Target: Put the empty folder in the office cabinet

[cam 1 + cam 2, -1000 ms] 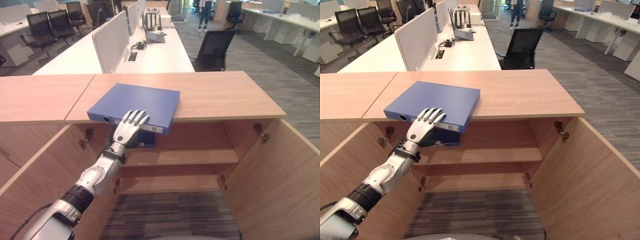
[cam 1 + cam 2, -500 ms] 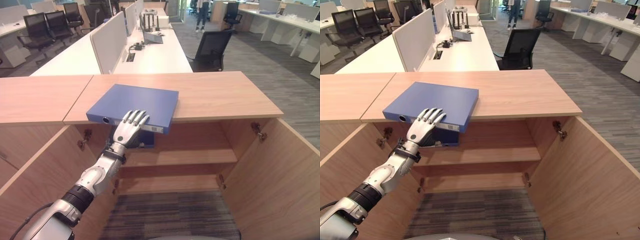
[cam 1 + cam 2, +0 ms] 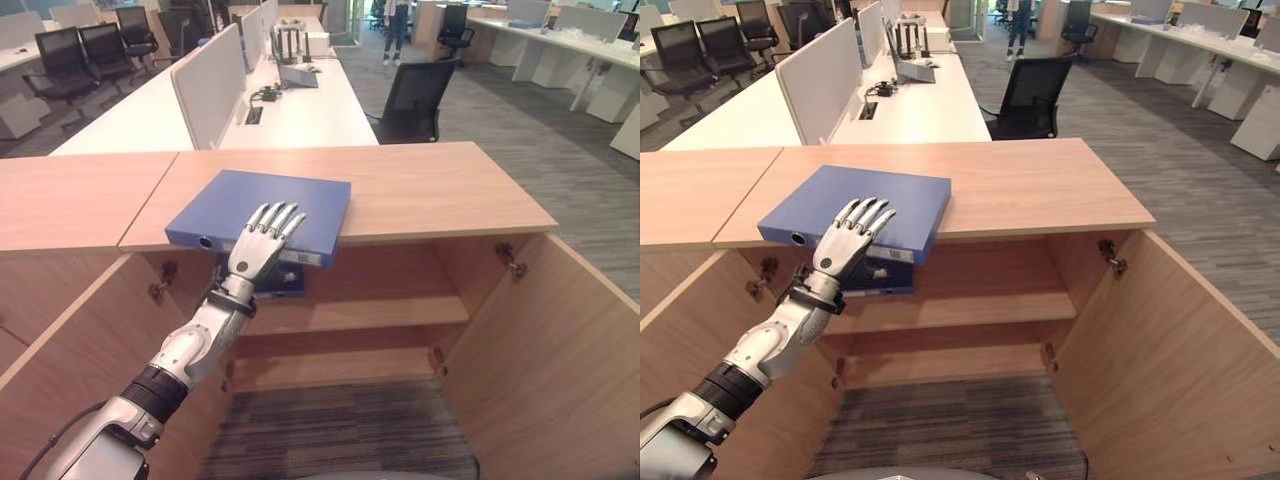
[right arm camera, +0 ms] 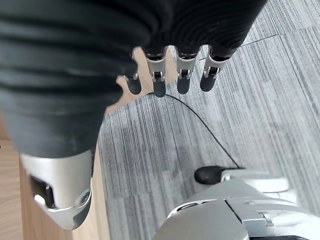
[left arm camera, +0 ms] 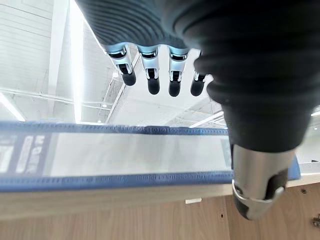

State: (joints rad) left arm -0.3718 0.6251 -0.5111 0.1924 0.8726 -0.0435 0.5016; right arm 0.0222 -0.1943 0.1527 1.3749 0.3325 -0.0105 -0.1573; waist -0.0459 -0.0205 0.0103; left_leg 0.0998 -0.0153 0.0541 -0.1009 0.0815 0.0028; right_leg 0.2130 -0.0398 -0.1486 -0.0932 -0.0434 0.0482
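Blue folder (image 3: 262, 207) flat on wooden cabinet top (image 3: 430, 190), spine overhanging front edge, left hand (image 3: 258, 244) fingers straight over its near edge, right hand (image 4: 165, 75) relaxed above grey carpet (image 4: 210, 130), cabinet doors (image 3: 560, 350) open, white desk (image 3: 300, 105) and black chair (image 3: 415, 95) behind

Left hand (image 3: 262, 238) raised, fingers straight; right hand (image 4: 65, 165) relaxed.

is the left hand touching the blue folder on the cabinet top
Cannot tell. In the left eye view the left hand overlaps the blue folder; its wrist view shows straight fingers above the spine.
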